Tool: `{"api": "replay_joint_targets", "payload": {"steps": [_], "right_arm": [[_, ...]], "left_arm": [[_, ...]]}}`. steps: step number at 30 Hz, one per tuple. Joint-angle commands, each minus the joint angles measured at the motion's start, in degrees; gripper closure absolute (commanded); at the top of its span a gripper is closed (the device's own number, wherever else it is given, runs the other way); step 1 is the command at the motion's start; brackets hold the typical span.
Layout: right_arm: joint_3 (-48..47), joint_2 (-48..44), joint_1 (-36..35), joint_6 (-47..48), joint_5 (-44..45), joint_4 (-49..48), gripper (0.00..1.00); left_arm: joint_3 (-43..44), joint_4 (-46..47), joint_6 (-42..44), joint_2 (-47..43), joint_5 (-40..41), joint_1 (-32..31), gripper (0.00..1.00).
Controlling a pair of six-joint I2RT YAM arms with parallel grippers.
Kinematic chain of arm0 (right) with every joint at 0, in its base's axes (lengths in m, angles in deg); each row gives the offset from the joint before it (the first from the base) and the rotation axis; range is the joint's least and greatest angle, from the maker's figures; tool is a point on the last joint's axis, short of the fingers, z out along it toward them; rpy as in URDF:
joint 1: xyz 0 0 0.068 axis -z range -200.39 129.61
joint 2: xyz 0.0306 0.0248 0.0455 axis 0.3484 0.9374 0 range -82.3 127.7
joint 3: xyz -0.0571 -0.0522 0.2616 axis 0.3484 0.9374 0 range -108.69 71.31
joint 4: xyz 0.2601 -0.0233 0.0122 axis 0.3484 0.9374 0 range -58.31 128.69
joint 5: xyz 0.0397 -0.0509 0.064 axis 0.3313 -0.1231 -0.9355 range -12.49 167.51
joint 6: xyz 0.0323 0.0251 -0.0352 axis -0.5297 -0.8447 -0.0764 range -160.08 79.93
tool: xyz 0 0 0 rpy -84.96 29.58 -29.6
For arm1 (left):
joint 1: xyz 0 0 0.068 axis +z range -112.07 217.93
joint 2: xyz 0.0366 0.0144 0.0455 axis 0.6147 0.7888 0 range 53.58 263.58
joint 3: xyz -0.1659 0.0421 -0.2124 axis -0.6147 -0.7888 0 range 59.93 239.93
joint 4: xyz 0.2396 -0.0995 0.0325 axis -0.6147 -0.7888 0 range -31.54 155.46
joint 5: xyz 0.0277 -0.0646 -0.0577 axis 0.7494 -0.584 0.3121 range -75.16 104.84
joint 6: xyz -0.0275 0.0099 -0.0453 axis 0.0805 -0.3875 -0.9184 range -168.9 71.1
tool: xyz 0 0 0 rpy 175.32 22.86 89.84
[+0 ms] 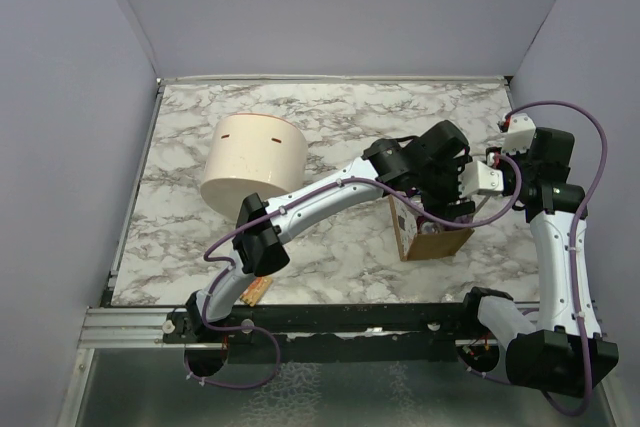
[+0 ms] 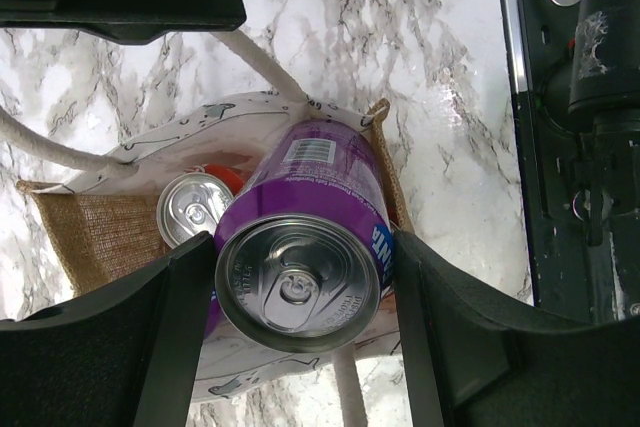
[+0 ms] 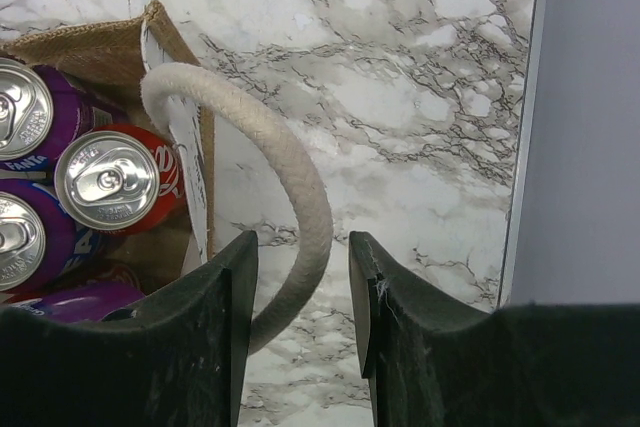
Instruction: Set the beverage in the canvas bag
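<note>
My left gripper (image 2: 302, 242) is shut on a purple soda can (image 2: 300, 247), held tilted with its bottom end in the open mouth of the tan canvas bag (image 2: 100, 232). A silver-topped can (image 2: 195, 207) and a red can (image 2: 225, 175) stand inside the bag. In the right wrist view the bag (image 3: 90, 47) holds purple cans (image 3: 20, 107) and a red can (image 3: 115, 182). My right gripper (image 3: 303, 247) is open, with the bag's whitish rope handle (image 3: 290, 167) passing between its fingers, unpinched. From above, both grippers meet over the bag (image 1: 430, 237).
A large cream cylindrical tub (image 1: 255, 162) stands at the back left of the marble table. A small orange item (image 1: 255, 292) lies near the left arm's base. Grey walls enclose the table; its right edge (image 3: 525, 147) runs close to the right gripper.
</note>
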Motion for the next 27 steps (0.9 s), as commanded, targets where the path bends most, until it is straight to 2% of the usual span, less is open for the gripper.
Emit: {"api": "replay_joint_targets", "payload": {"steps": [1,15,27], "right_arm": [[-0.1,-0.5,0.3,0.1,-1.6,-1.5,0.59],[-0.2,-1.1,0.3,0.1,-2.7,-1.2,0.59],[-5.6,0.5,0.3,3.1,-8.5,5.7,0.53]], "left_arm": [[1.7,-3.9,1.3,-1.0,-3.5,-1.4,1.00],[1.0,-5.2,0.7,-3.7,0.6,-1.8,1.00],[-3.5,4.1,-10.4,-2.0,0.1,-1.8,1.00]]}}
